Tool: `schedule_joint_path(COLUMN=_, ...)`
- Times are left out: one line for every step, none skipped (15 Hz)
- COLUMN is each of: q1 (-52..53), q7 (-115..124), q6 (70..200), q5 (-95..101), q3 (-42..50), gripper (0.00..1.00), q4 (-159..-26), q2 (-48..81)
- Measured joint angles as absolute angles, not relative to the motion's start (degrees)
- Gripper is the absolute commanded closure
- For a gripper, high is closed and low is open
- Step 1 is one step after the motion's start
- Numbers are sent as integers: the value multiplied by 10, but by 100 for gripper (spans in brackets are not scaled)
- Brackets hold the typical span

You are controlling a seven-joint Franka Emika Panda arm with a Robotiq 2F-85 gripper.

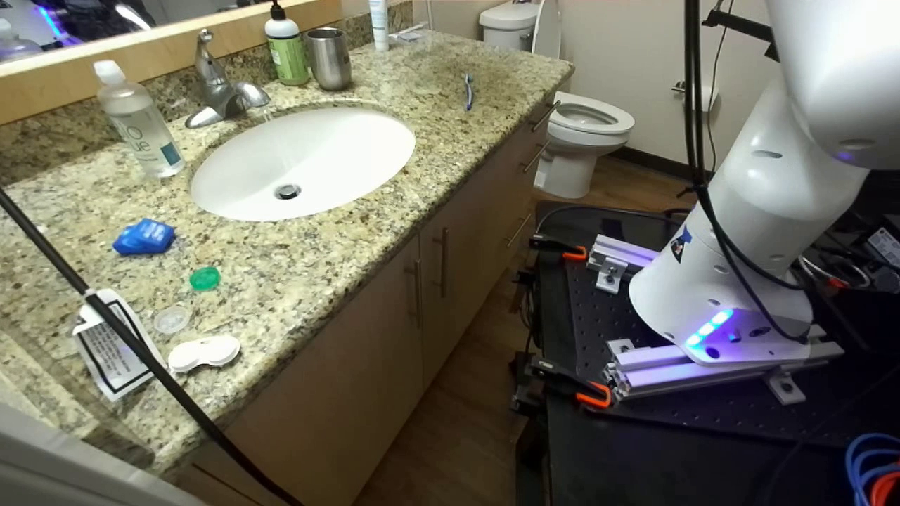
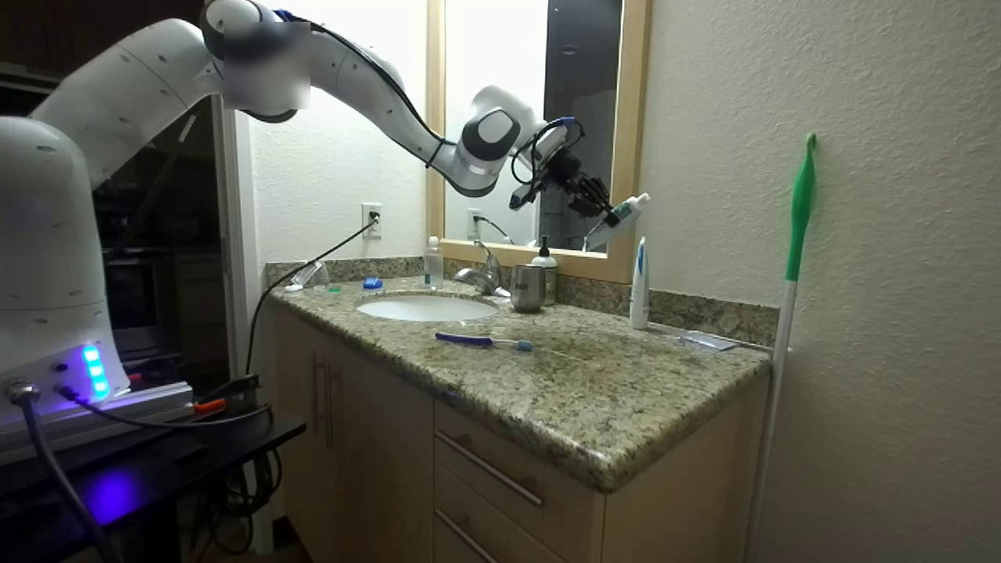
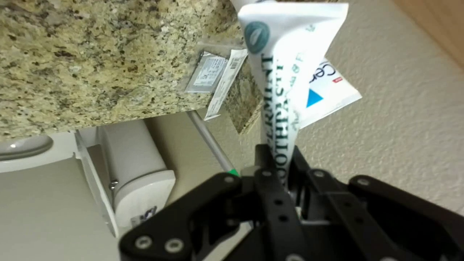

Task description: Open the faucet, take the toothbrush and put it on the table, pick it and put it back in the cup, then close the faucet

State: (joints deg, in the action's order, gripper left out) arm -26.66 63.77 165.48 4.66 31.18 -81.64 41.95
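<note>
- The gripper (image 3: 281,156) is narrow, pinching a white toothpaste tube (image 3: 280,90) from both sides and holding it clear of the countertop (image 2: 547,383).
- In an exterior view the toothpaste tube slants up toward two o'clock.
- From the gripper there, the toothbrush (image 2: 478,340) lies between seven and eight o'clock, well apart, flat on the countertop, stretched roughly from nine to three.
- The cup (image 2: 528,289) stands upright at one o'clock from the toothbrush.
</note>
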Motion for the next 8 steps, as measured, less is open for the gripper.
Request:
schedule_joint_path(q1=-270, q7=604, q6=1678, q5=47, q3=295, gripper=96, q4=-844, q2=398)
schedule_joint_path(q1=-277, q7=569, q6=1698, q5=46, q3=272, gripper=96, q4=-872, q2=374)
schedule_joint_path(q1=-291, q7=534, q6=1711, q5=43, q3=241, gripper=86, q4=-900, q2=347)
schedule_joint_path(q1=-294, q7=518, q6=1710, q5=32, q3=229, gripper=86, q4=-914, q2=333)
schedule_joint_path(q1=-285, q7=514, q6=1709, q5=19, q3=240, gripper=86, q4=-913, q2=333)
schedule_joint_path(q1=-279, q7=514, q6=1709, q5=14, q3=248, gripper=86, q4=-911, q2=338)
schedule_joint_path(q1=-277, q7=514, q6=1709, q5=11, q3=252, gripper=86, q4=-910, q2=343)
schedule_joint_path(q1=-277, q7=514, q6=1710, q5=11, q3=253, gripper=96, q4=-909, q2=347)
